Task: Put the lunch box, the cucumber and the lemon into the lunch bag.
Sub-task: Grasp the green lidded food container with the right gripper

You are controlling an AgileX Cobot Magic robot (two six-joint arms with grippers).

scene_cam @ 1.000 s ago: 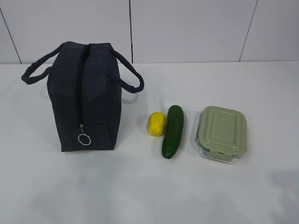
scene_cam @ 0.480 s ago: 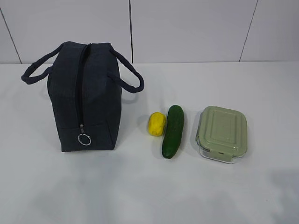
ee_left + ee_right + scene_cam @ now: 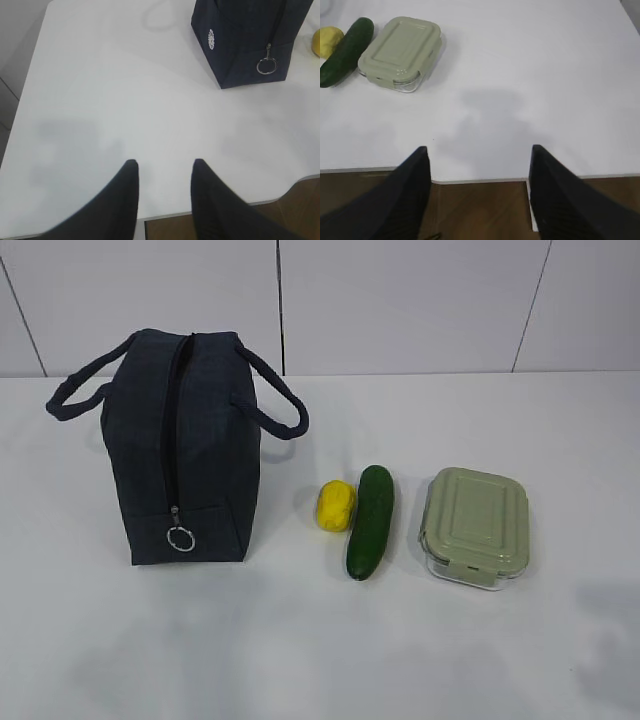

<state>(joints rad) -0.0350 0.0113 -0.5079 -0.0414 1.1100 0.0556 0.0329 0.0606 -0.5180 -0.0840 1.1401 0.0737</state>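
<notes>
Both grippers hang over the near edge of the white table [image 3: 300, 650] with nothing between their fingers: the left gripper [image 3: 164, 172] has its jaws spread, well short of the lunch bag [image 3: 185, 450], and the right gripper [image 3: 477, 157] is spread wider, far from the lunch box [image 3: 400, 52]. On the table the zipped bag stands at left with its silver ring pull [image 3: 181, 538] facing front; to its right lie the lemon [image 3: 335, 505], touching the cucumber [image 3: 369, 521], then the box, lid on

We note the lunch bag [image 3: 185, 450] upright at left, zipper shut; the lemon [image 3: 335, 506] touches the cucumber [image 3: 370, 521] beside it. We see the lunch box [image 3: 474, 526] lidded, just right of them.
</notes>
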